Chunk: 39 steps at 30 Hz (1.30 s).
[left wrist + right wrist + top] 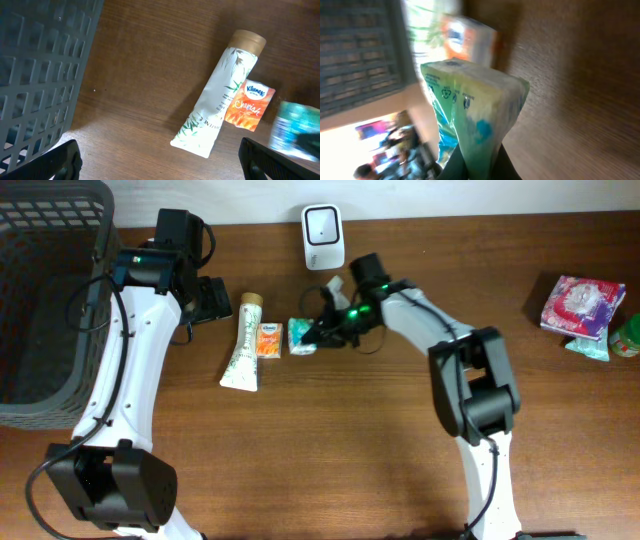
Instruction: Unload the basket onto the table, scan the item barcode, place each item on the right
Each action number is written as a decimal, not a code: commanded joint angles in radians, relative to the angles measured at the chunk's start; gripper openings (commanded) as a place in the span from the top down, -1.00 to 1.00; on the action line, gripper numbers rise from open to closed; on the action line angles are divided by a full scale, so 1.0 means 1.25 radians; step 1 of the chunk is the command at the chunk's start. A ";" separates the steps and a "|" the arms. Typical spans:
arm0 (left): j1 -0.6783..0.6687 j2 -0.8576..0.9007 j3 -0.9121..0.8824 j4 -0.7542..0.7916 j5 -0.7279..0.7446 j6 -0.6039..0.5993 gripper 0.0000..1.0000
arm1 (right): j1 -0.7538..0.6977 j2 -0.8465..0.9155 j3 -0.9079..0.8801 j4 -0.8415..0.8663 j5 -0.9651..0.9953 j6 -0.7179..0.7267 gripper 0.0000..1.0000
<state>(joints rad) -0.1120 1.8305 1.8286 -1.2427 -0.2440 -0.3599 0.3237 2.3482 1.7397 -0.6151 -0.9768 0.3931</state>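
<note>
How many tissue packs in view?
3: orange pack against the tube, green pack clamped in the right fingers, floral pack far right. The teal item beneath it may be a fourth.

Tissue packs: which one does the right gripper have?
The teal pack, pinched in the right gripper. The orange pack lies free beside the tube, and the pink pack sits far away, untouched.

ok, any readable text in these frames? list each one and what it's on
"Kleenex": logo on the orange pack.
"Cherish": same pack, below the logo.
White tube: lettering along its side, too small to read.
Green pack: small symbols and print near its top, too blurred to read.
</note>
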 commanded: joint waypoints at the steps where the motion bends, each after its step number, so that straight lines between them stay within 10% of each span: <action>1: -0.002 -0.011 0.002 -0.001 -0.005 -0.005 -0.98 | -0.054 0.012 -0.006 -0.009 -0.421 -0.123 0.92; 7: -0.003 -0.011 0.002 -0.001 -0.006 -0.005 -0.98 | -0.054 0.006 -0.002 -0.043 -0.233 -0.082 0.92; 11: -0.002 -0.011 0.002 -0.001 -0.005 -0.005 -0.98 | -0.016 -0.078 0.211 -0.389 0.729 -0.107 0.92; 14: -0.003 -0.011 0.002 -0.001 -0.006 -0.005 -0.98 | 0.047 -0.077 0.300 -0.201 1.138 -0.417 0.92; 20: -0.003 -0.011 0.002 -0.001 -0.006 -0.005 -0.98 | 0.081 0.031 0.296 0.287 1.035 -0.620 0.92; 26: -0.003 -0.011 0.002 -0.001 -0.005 -0.005 -0.98 | 0.079 0.071 0.300 0.385 1.026 -0.560 0.92; 31: -0.003 -0.011 0.002 -0.001 -0.005 -0.005 -0.98 | -0.146 -0.108 0.316 0.032 1.117 -0.216 0.92; 39: -0.003 -0.011 0.002 -0.001 -0.005 -0.005 -0.98 | -0.654 -0.128 0.314 -0.351 1.071 -0.053 0.92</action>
<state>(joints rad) -0.1120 1.8305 1.8286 -1.2427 -0.2440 -0.3603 -0.4152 2.1918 2.1296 -1.0378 0.3992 0.2398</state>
